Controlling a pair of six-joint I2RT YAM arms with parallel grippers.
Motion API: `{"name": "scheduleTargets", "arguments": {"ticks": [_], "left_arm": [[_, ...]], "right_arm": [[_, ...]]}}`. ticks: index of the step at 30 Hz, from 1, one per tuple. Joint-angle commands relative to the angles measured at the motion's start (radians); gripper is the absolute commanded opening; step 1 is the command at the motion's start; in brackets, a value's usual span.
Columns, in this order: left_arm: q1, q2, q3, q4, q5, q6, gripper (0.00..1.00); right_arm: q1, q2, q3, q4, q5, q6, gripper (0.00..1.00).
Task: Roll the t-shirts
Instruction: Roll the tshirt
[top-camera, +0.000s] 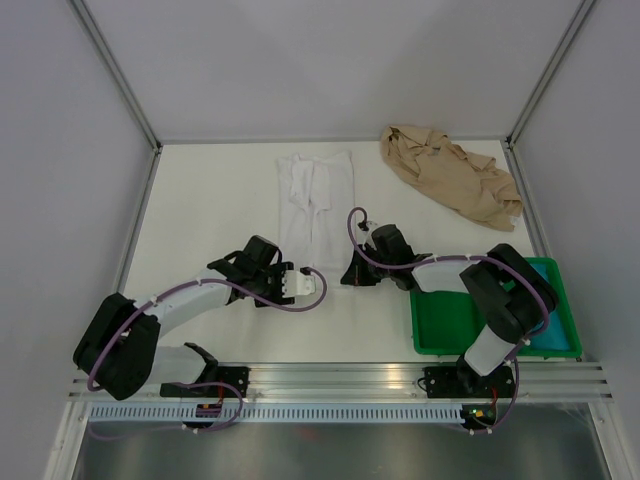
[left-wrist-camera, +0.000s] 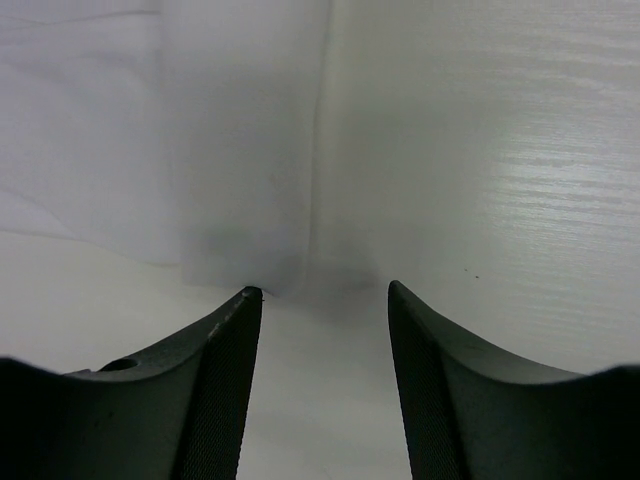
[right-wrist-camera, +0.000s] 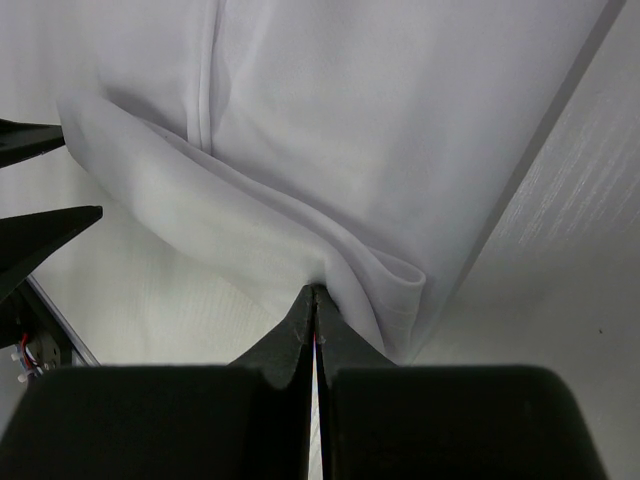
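Observation:
The white t-shirt (top-camera: 315, 205) lies folded into a long strip in the middle of the table. My right gripper (right-wrist-camera: 317, 290) is shut on the shirt's near right hem and lifts a small fold of cloth (right-wrist-camera: 300, 150); in the top view it (top-camera: 350, 273) sits at the strip's near right corner. My left gripper (left-wrist-camera: 322, 292) is open and empty, low over the table, its jaws just short of the shirt's near corner (left-wrist-camera: 240, 240); in the top view it (top-camera: 303, 283) is at the strip's near left. The tan t-shirt (top-camera: 450, 175) lies crumpled at the back right.
A green plastic tray (top-camera: 440, 325) sits at the near right, next to the right arm's base. White walls with metal posts close off the table's back and sides. The left gripper's fingers (right-wrist-camera: 45, 230) show at the left edge of the right wrist view.

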Motion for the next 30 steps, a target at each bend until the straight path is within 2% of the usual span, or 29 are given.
{"name": "scheduleTargets", "arguments": {"ticks": [1, 9, 18, 22, 26, 29, 30], "left_arm": [[-0.003, 0.006, 0.002, 0.084, 0.017, 0.049, 0.58], [-0.003, 0.033, -0.010, 0.130, 0.035, 0.066, 0.53], [-0.003, 0.067, -0.018, 0.160, 0.005, 0.083, 0.28], [-0.003, 0.081, -0.031, 0.161, 0.026, 0.064, 0.05], [0.000, 0.076, -0.022, 0.161, 0.043, 0.020, 0.02], [0.015, 0.072, 0.004, 0.134, 0.061, -0.011, 0.02], [0.020, 0.072, 0.013, 0.120, 0.068, -0.026, 0.02]], "right_arm": [[-0.005, 0.026, 0.031, -0.044, -0.001, -0.027, 0.00], [-0.005, 0.031, 0.021, -0.035, -0.009, -0.028, 0.00], [-0.007, 0.023, 0.046, -0.058, -0.024, -0.051, 0.00], [-0.008, 0.020, 0.050, -0.059, -0.047, -0.059, 0.01], [-0.008, -0.009, 0.052, -0.059, -0.079, -0.080, 0.03], [-0.011, -0.072, 0.057, -0.072, -0.098, -0.126, 0.13], [-0.010, -0.092, 0.060, -0.076, -0.096, -0.166, 0.21]]}}
